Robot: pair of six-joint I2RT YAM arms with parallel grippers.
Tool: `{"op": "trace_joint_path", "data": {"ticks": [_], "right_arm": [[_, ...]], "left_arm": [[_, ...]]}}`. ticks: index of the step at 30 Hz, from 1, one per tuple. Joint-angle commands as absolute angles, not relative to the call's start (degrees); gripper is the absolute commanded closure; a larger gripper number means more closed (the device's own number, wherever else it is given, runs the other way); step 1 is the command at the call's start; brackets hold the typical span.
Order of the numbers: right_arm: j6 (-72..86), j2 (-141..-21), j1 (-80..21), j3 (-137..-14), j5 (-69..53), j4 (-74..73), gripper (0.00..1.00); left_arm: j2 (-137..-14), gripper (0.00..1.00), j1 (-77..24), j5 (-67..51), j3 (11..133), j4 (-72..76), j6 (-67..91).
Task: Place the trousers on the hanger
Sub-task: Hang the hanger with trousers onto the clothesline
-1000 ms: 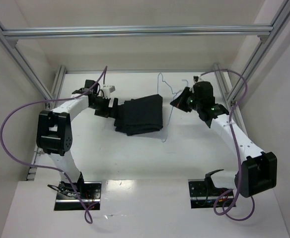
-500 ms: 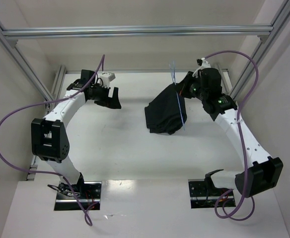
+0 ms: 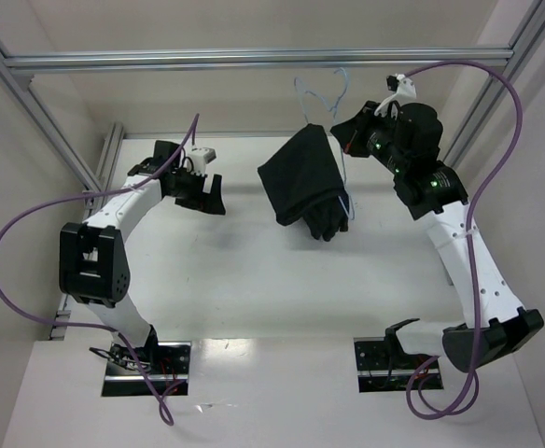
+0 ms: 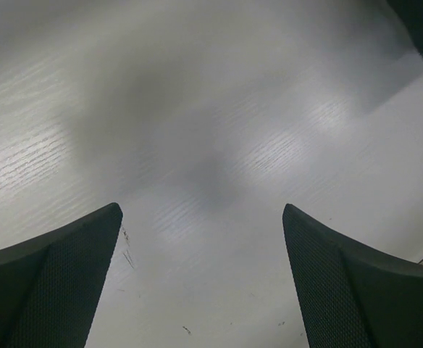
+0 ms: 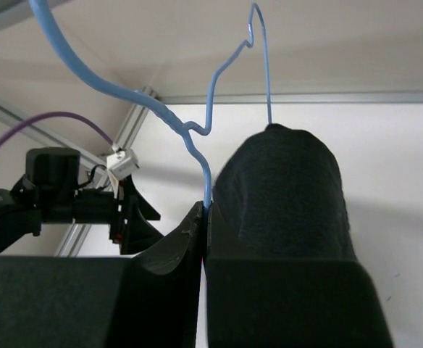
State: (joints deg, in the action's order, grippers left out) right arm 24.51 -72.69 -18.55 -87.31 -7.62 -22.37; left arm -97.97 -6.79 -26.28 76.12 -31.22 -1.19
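Right gripper (image 5: 203, 217) clamped shut on hanger (image 5: 81, 67) | trousers (image 3: 305, 182) hang draped over its wire | left gripper (image 3: 214, 191) wide open, empty

No legible text, label, brand, number or sign in any view; table top has small dark scuff marks.

White wood-grain table (image 3: 254, 289), left arm base (image 3: 134, 358) and right arm base (image 3: 392, 357) mounted at near edge.
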Motion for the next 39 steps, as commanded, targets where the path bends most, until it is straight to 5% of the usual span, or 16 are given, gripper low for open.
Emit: {"op": "trace_joint_path", "data": {"ticks": [1, 19, 39], "right_arm": [[21.9, -70.8, -20.7, -93.3, -5.5, -14.7, 1.00], [21.3, -80.9, -20.7, -109.0, 3.9, -20.1, 1.00], [23.5, -86.7, -20.7, -111.9, 5.0, -19.6, 1.00]], "left_arm": [[-95.3, 0.01, -6.7, -26.0, 75.5, -28.2, -1.8], [-94.7, 0.01, -6.7, -25.5, 74.4, -27.7, -1.8], [-93.2, 0.01, -6.7, -25.0, 72.8, -27.7, -2.4]]}}
